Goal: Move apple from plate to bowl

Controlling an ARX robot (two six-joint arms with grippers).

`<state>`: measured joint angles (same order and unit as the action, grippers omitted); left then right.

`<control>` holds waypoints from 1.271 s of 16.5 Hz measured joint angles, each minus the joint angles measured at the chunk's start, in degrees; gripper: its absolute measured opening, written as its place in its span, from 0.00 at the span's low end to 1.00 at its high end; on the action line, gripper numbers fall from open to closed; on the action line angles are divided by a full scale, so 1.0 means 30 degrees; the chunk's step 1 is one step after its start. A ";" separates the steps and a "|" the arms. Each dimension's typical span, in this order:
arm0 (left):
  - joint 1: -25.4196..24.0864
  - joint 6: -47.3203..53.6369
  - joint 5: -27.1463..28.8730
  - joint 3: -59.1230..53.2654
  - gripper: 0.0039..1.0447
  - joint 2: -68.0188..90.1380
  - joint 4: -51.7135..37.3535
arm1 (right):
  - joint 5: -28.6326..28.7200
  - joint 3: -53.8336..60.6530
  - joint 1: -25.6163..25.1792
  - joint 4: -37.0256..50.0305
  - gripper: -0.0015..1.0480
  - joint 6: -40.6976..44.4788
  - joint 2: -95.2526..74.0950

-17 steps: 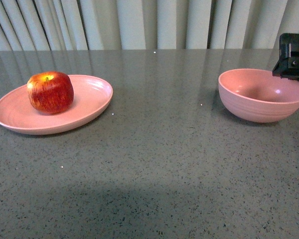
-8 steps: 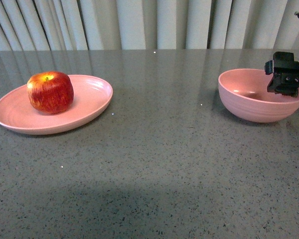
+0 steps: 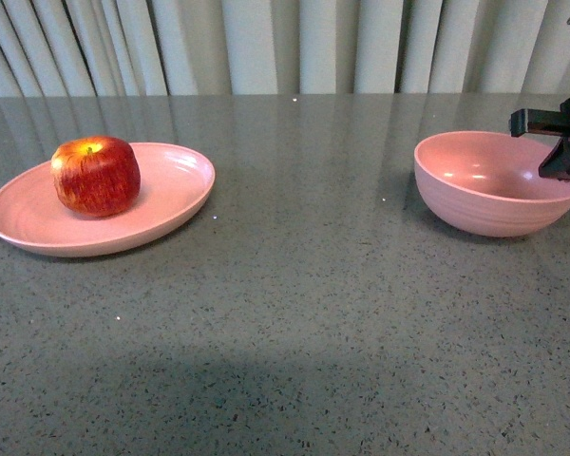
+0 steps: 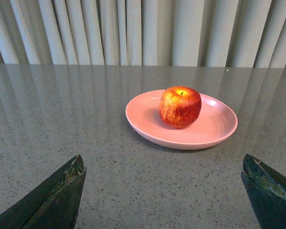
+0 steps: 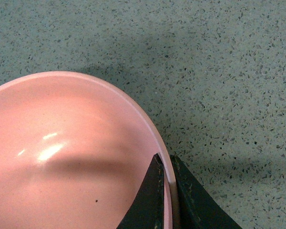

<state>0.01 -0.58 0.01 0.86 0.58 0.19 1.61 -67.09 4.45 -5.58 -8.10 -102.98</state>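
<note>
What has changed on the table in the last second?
The right gripper came down from above the bowl and now straddles its right-hand rim, one finger inside and one outside, seemingly pinching it. The bowl itself has barely budged. The apple sits on the plate as before, untouched.

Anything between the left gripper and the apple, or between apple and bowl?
Nothing visible. Only table separates the left gripper from the apple, and the apple from the bowl, whose rim the right gripper pinches.

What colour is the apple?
The apple is red with yellow streaks; clearest in the left wrist view.
</note>
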 joint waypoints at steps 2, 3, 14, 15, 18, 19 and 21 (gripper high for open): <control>0.0000 0.0000 0.0000 0.0000 0.94 0.0000 0.0000 | 0.0554 -0.0051 -0.0007 -0.0452 0.03 -0.0146 0.0503; 0.0000 0.0000 0.0000 0.0000 0.94 0.0000 0.0007 | 0.1013 -0.0772 0.0029 -0.0794 0.03 -0.0153 0.1450; 0.0000 0.0000 0.0000 0.0000 0.94 0.0000 0.0007 | 0.0233 -0.4554 0.6309 -0.1865 0.03 -0.0969 -0.0838; 0.0000 0.0000 0.0000 0.0000 0.94 0.0000 0.0000 | 0.0000 -0.4743 0.6674 -0.1851 0.03 -0.1013 -0.1435; 0.0000 0.0000 0.0000 0.0000 0.94 0.0000 0.0007 | -0.0437 -0.4998 0.6914 -0.1683 0.03 -0.1297 -0.2433; 0.0000 0.0000 0.0000 0.0000 0.94 0.0000 0.0007 | -0.0619 -0.5078 0.6907 -0.1661 0.03 -0.1355 -0.2725; 0.0000 0.0000 0.0000 0.0000 0.94 0.0000 0.0007 | -0.0707 -0.5151 0.6878 -0.1690 0.03 -0.1515 -0.3351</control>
<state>0.01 -0.58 0.01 0.86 0.58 0.21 -0.51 -82.54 25.08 -10.66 -12.64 -113.03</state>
